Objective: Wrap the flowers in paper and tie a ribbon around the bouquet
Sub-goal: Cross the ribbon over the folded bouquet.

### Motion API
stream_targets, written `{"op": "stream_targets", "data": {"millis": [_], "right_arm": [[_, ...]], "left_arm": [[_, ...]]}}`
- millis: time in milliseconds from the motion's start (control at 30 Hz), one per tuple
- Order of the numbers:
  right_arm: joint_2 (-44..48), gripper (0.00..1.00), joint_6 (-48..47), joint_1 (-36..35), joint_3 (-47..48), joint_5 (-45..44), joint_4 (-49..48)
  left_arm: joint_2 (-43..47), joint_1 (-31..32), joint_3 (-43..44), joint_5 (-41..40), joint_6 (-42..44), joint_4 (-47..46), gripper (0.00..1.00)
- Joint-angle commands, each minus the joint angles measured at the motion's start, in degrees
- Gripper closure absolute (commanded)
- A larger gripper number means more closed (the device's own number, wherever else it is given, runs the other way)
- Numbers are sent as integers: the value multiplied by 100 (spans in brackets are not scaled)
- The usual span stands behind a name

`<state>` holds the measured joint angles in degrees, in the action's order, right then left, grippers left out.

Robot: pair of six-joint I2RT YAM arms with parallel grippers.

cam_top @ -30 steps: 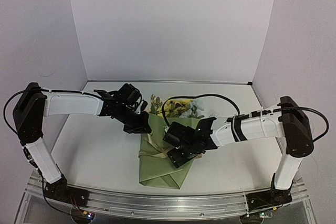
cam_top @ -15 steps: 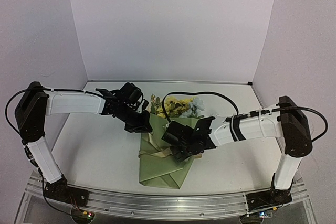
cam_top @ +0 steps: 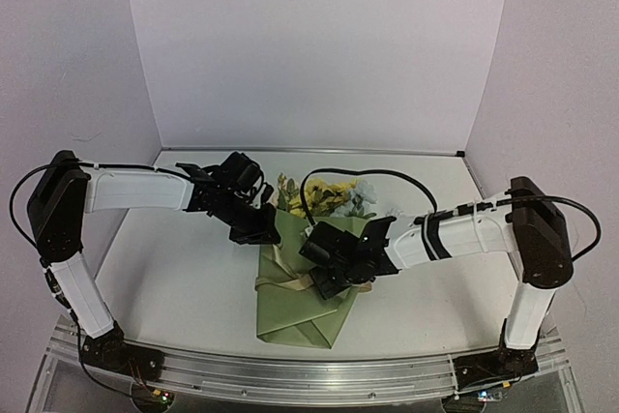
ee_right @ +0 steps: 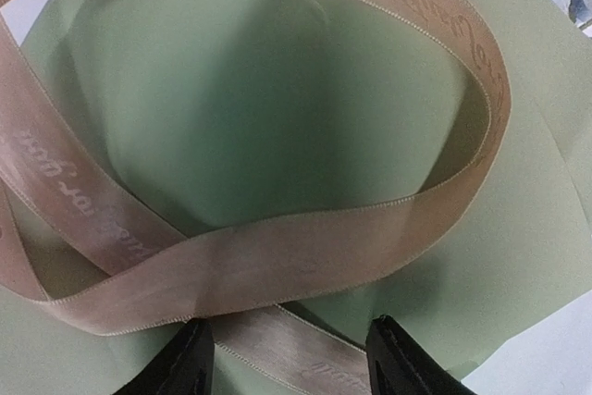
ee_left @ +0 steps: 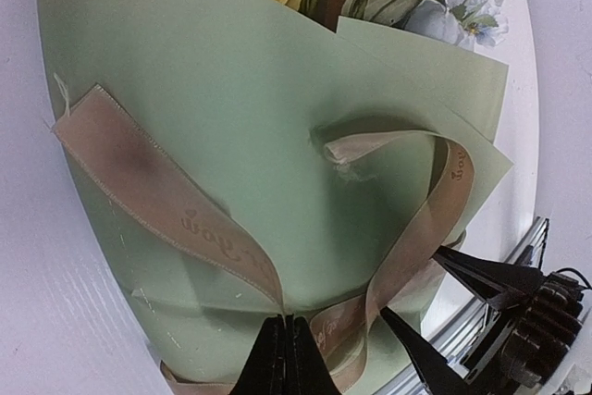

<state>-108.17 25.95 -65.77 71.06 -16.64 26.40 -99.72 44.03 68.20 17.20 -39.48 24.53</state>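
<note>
The left arm reaches in from the left. Its pincer (ee_left: pixel 282 353) is shut tight at the far left edge of the bouquet (cam_top: pixel 300 309), and two strands of the ribbon (ee_left: pixel 166 199) meet at its tips, apparently pinched there.

The bouquet lies flat in the middle of the tabletop (cam_top: pixel 174 278), between the two arms. Its long axis runs near to far, leaning slightly right. The yellow and pale blue flowers (cam_top: pixel 325 198) point to the far wall and the folded base points to the near edge. The olive-green paper (ee_left: pixel 231 90) is creased and looks thin and light, so it would likely slide or dent under a firm push. The flowers look delicate and are best left untouched.

The ribbon is glossy, tan and limp, lying in loose loops across the paper with faint lettering along it. It probably slips easily. The best hold seems to be a flat stretch near a free end, pinched across its width and lifted clear of the paper.

The right arm comes in from the right. Its pincer (ee_right: pixel 291 358) hangs low over the middle of the bouquet with its fingers apart, holding nothing. A ribbon strand lies between them, just beyond the tips.
</note>
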Motion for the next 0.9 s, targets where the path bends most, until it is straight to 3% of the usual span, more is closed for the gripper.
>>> {"op": "stream_targets", "data": {"millis": [0,267,400,500,867], "right_arm": [[-99,46,138,64,-124,56,-240],[99,67,251,72,-297,-2,-311],[364,87,250,74,-312,-106,-311],[563,96,269,74,-320,-144,-303],[1047,96,253,82,-363,-519,-223]], "left_arm": [[106,-55,29,-16,-33,-47,98],[3,-71,45,54,-67,-106,98],[-71,-72,36,148,-42,-159,98],[-101,-73,28,202,-31,-201,97],[-150,-70,-94,-12,-33,-306,94]]}}
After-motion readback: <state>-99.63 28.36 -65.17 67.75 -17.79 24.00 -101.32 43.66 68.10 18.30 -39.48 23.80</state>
